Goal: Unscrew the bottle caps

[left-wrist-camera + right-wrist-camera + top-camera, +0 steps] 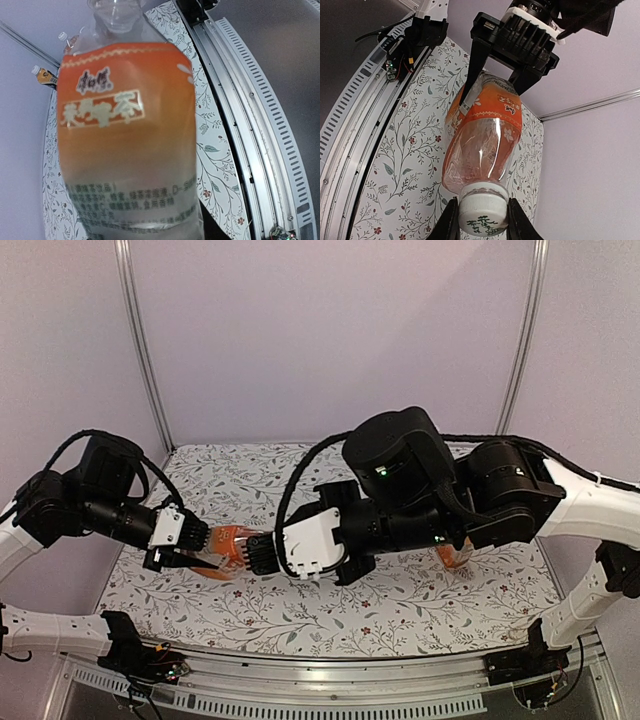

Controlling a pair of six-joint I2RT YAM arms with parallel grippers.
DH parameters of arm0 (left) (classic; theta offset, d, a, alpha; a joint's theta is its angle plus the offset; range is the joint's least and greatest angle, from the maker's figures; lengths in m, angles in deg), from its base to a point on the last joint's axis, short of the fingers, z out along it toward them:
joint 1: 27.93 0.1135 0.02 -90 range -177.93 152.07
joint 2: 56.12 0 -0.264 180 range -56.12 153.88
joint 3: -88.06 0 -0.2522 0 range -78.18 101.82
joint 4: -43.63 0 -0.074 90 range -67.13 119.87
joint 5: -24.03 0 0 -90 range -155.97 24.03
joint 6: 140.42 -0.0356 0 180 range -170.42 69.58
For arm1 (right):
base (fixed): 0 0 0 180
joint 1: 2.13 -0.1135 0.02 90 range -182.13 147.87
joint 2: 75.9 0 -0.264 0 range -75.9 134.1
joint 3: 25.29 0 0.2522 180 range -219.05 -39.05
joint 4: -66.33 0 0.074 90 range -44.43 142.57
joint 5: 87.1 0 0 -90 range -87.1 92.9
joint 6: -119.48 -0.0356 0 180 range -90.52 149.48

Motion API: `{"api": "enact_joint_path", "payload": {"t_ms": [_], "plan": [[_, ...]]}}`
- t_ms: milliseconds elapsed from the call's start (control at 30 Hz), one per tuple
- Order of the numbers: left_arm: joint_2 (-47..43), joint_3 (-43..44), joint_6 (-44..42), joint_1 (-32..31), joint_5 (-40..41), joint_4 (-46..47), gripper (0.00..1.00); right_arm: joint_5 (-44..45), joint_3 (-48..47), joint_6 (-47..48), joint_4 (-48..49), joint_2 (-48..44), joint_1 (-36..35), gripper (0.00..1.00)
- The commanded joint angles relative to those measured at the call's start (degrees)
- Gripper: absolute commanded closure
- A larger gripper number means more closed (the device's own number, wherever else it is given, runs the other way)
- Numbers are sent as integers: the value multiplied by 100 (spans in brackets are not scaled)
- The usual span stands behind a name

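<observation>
The left pincer [193,545] is clenched on the body of one squat bottle [228,551], with a finger on each side of the orange label. It holds the bottle lying roughly level and, as far as can be seen, clear of the surface [400,605]. The bottle spans the gap between the two pincers, base toward the left one and neck toward the right. At the neck end the white cap [482,216] sits fully on, with no gap visible under its skirt. It lies directly between the fingers of the right pincer [481,222], which press on two opposite sides, so that pincer is grasping the cap. Judgement: the step in hand is loosening this one cap; the grip is made and the cap is not yet off. The next move calls for the right wrist to rotate about the bottle's long axis while the left pincer holds the body against the twist. The thin wall may give or slip under that load. Beyond the right pincer, partly hidden behind its arm, is another orange bottle [455,556]. The left wrist view shows further capped bottles [46,76] well past the held one.
</observation>
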Motion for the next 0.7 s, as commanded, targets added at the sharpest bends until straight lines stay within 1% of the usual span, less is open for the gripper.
{"api": "enact_joint_path", "payload": {"t_ms": [0,67,133,233,400,467,500,533,567,600,667], "plan": [[-83,33,74,11,-321,57,77,361,188,127,-14,-106,53,91],[-94,42,81,11,-300,61,77,348,284,174,63,-158,50,90],[-93,42,83,11,-281,61,77,340,352,203,127,-203,50,86],[-86,42,74,11,-295,70,78,360,315,172,131,-167,49,72],[-74,94,153,11,-315,88,78,417,241,54,172,-83,49,55],[-82,91,170,11,-288,85,78,429,247,-20,218,-104,49,44],[-82,79,168,11,-270,91,78,449,264,-58,259,-125,49,37],[-84,59,181,11,-245,119,78,464,294,-121,319,-146,49,27],[-97,33,211,11,-213,157,78,508,338,-173,423,-180,51,8],[-112,15,275,11,-175,222,78,535,369,-351,509,-219,51,2],[-130,-45,449,11,-35,430,77,497,369,-693,580,-318,49,1]]}}
